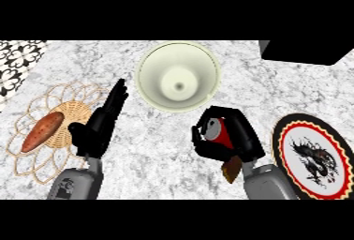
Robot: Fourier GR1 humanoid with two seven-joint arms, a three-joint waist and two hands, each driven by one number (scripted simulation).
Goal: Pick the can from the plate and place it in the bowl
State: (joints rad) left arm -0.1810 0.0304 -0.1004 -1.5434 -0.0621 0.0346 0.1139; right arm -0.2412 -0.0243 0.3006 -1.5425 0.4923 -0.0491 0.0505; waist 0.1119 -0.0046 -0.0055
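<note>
Can (pixel 220 132) is off the plate (pixel 280 140) and held in the right hand (pixel 240 137), above the surface (pixel 149 159) between plate and bowl (pixel 156 65), nearer the bowl's lower right rim. Fingers and thumb curl round the can body from both sides, so most of the cylinder is hidden. Only a red side patch and the pale lid end show. The can sits tilted, lid end pointing up-left toward the bowl, which fits a carry in progress rather than a release.

My read: the pick is done and the transfer is about half done. What's left is moving over the bowl mouth and opening the hand.

Left hand (pixel 104 119) rests with fingers straight and together, pointing up, over the edge of the woven mat (pixel 31 164). It plays no part in the grasp.

Materials:
- Bowl: cream, glossy, deep and round with a small flat base. The wide mouth makes an easy target.
- Plate: round, black, red and gold rim, white centre with a dark figure, nothing on it.
- Surface: grey-white speckled stone look.
- Mat: tan openwork loops, with 1 orange-brown sweet potato (pixel 43 132) lying on it.
- Brown bit (pixel 233 169) by the right wrist: cannot tell what it is.
</note>
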